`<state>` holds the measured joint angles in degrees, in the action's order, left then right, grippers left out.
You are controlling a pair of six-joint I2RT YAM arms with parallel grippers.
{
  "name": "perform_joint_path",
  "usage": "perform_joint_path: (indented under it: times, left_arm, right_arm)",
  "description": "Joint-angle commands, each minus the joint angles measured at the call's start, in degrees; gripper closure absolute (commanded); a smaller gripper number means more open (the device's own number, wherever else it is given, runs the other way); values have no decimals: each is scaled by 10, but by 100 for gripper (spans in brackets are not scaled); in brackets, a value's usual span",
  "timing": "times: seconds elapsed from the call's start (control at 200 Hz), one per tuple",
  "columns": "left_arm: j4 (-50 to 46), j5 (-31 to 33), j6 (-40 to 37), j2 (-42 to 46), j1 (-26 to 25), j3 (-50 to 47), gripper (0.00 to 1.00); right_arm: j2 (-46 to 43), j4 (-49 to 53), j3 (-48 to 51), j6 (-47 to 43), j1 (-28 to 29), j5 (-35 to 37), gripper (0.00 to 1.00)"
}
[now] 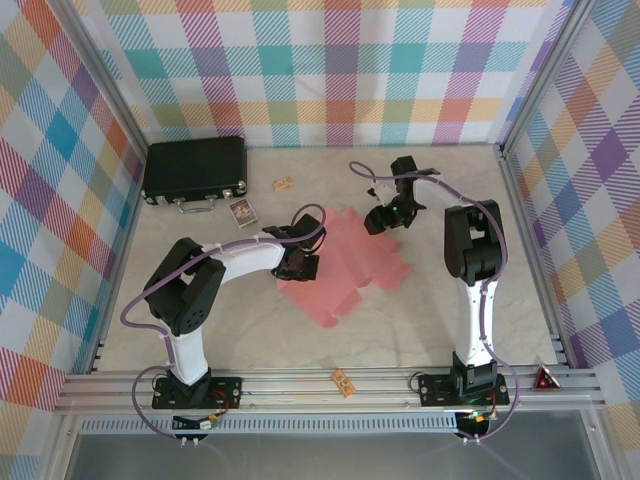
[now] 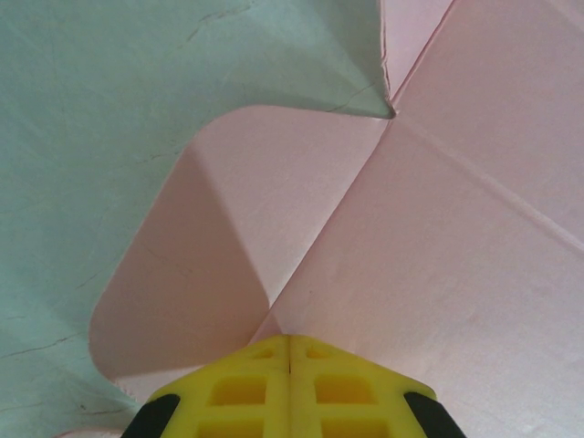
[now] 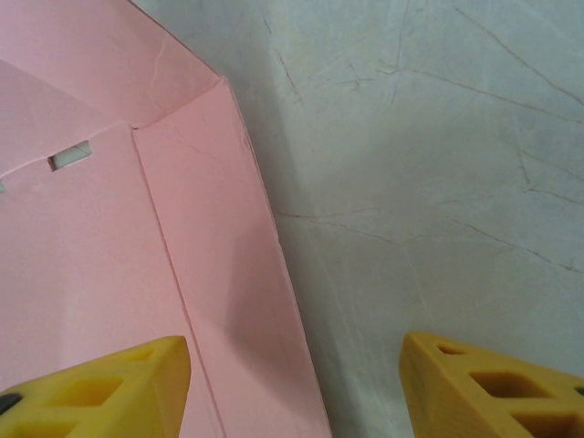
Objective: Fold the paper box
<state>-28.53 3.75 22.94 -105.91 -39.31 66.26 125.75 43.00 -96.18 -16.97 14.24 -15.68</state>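
The paper box (image 1: 355,260) is a flat salmon-pink die-cut sheet lying mid-table. My left gripper (image 1: 297,263) sits at the sheet's left edge. In the left wrist view its yellow fingers (image 2: 237,392) are pressed together, and the left gripper (image 2: 289,339) is shut where a raised crease of the paper box (image 2: 438,274) runs into the seam, beside a rounded flap (image 2: 182,274). My right gripper (image 1: 386,220) hovers over the sheet's upper right edge. The right gripper (image 3: 294,345) is open and holds nothing, one finger over the pink side strip (image 3: 228,274), the other over bare table.
A black hard case (image 1: 195,170) lies at the back left, with a small card (image 1: 243,210) in front of it and an orange tag (image 1: 284,184) to its right. Another orange tag (image 1: 343,381) lies on the front rail. Plaid walls enclose the marble table (image 1: 430,320).
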Motion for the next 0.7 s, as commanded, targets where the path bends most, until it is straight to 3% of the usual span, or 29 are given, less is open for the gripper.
perform_joint_path:
  times: [0.0, 0.695]
  left_arm:
    - [-9, -9, 8, -19, -2, -9, 100]
    - [-11, -10, 10, -25, -2, -3, 100]
  right_arm:
    - [17, 43, -10, -24, 3, -39, 38]
    - [-28, 78, -19, -37, 4, -99, 41]
